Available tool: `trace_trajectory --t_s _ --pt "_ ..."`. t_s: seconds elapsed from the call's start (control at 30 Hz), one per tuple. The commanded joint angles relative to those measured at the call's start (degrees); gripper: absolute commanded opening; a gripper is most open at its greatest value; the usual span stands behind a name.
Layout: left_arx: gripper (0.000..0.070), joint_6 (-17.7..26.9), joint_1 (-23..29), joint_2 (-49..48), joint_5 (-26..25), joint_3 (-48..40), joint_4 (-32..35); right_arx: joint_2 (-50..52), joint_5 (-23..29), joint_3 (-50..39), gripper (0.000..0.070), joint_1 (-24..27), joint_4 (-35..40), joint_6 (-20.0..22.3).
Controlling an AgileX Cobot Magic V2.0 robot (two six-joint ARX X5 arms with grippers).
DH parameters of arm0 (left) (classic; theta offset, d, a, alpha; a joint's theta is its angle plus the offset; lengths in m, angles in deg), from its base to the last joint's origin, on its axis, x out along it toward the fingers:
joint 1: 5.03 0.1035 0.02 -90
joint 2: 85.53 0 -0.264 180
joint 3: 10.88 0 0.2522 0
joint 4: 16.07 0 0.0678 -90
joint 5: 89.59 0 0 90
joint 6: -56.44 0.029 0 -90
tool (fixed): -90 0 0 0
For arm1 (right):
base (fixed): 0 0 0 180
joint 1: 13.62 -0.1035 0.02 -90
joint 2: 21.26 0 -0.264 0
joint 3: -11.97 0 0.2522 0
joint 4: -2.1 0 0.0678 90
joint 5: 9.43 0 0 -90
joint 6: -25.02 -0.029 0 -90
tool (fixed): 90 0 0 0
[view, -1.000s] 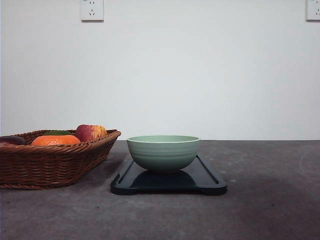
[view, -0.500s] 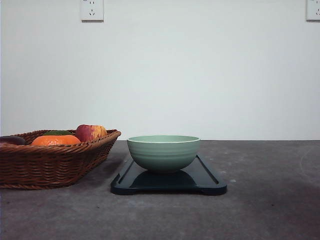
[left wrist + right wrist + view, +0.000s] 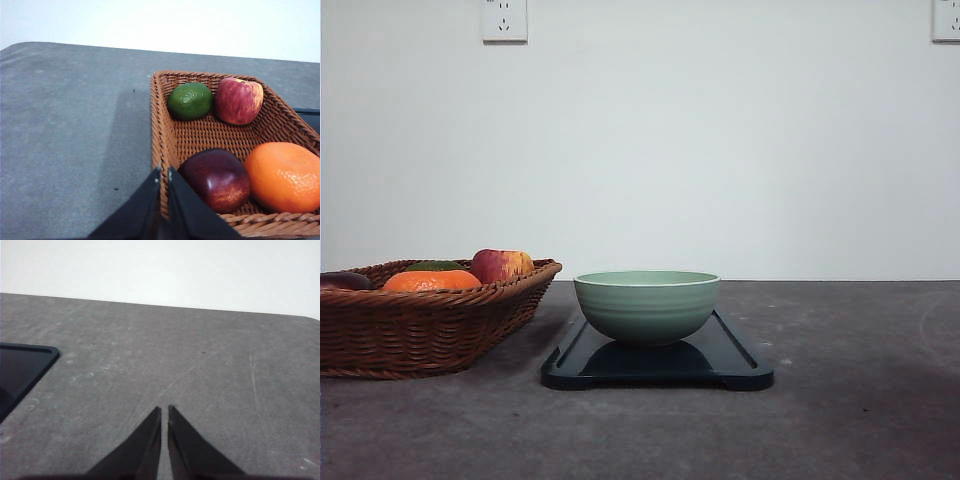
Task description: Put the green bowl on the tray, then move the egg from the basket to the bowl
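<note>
The green bowl (image 3: 647, 304) stands upright on the dark tray (image 3: 735, 365) in the middle of the table. To its left sits the wicker basket (image 3: 420, 325), holding fruit. No egg shows among the fruit; the egg is hidden or out of view. My left gripper (image 3: 164, 170) is shut, its tips hovering over the basket's near rim (image 3: 159, 150) beside a dark red fruit (image 3: 216, 178). My right gripper (image 3: 164, 409) is shut over bare table, right of the tray's corner (image 3: 30, 362).
The basket holds a lime (image 3: 189, 100), a red apple (image 3: 239, 100), and an orange (image 3: 284, 176). Grey table (image 3: 200, 375) stretches right of the tray. A white wall with two sockets (image 3: 504, 20) stands behind.
</note>
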Motion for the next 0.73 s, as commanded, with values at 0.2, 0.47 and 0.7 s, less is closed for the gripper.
trace_trajectory --t_s 0.2,0.47,0.7 --pt "0.0013 0.1 0.0 -0.1 0.0 -1.1 -0.4 -0.1 0.0 -0.3 0.0016 0.1 0.5 -0.8" --pt "0.0013 0.1 0.0 -0.1 0.0 -1.1 -0.4 -0.1 0.0 -0.3 0.0016 0.1 0.5 -0.8" --pt "0.0013 0.1 0.0 -0.1 0.0 -1.1 -0.4 -0.1 0.0 -0.3 0.0016 0.1 0.5 -0.8"
